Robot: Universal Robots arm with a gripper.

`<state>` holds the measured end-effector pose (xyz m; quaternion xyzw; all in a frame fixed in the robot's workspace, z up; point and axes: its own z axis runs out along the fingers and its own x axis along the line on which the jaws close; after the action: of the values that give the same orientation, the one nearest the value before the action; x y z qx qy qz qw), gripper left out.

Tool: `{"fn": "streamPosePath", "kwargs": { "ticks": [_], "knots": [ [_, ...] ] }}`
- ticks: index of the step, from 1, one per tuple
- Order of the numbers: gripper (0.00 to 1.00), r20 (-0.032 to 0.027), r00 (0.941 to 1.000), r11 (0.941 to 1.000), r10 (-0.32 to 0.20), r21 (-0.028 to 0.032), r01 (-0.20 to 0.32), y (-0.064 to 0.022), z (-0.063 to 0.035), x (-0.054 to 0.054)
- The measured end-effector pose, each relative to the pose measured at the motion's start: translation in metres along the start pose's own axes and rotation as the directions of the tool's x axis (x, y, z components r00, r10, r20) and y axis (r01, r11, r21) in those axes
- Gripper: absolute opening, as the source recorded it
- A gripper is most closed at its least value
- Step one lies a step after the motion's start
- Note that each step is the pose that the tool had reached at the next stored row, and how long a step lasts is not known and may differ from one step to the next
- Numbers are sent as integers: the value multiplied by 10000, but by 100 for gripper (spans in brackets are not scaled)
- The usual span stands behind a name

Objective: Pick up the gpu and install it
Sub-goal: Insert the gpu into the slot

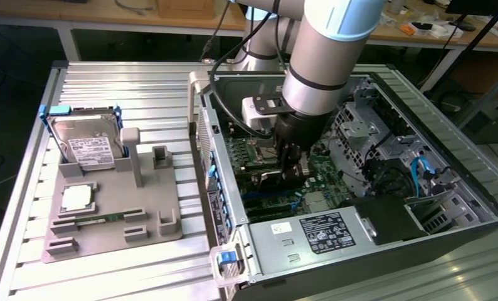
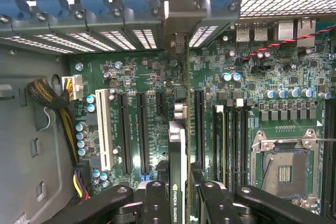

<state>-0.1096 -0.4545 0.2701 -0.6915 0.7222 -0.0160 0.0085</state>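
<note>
My gripper (image 1: 285, 164) is reached down inside the open computer case (image 1: 450, 144), shut on the gpu (image 1: 273, 183), a thin black card held on edge. The wrist view looks along the gpu (image 2: 177, 150), which runs straight away from my gripper (image 2: 181, 195) toward the case's rear slot openings. Its metal bracket (image 2: 176, 22) stands against that rear wall. The card lies over the green motherboard (image 2: 136, 77), between two long black slots (image 2: 143, 129). The black fingers (image 2: 155, 203) press on both of its sides. I cannot tell whether its lower edge sits in a slot.
A white slot (image 2: 103, 129) and a CPU socket (image 2: 283, 169) flank the card. The power supply (image 1: 316, 235) fills the case's near end. On the exterior view's left, a grey fixture (image 1: 115, 213) holds a hard drive (image 1: 86, 141) in a blue frame and a green memory stick (image 1: 98, 218).
</note>
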Motion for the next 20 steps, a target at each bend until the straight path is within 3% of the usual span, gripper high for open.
{"fn": "streamPosePath", "kwargs": {
  "ticks": [20],
  "knots": [
    [27,4,10000,10000,0,2,0,4,39,6]
  ]
}}
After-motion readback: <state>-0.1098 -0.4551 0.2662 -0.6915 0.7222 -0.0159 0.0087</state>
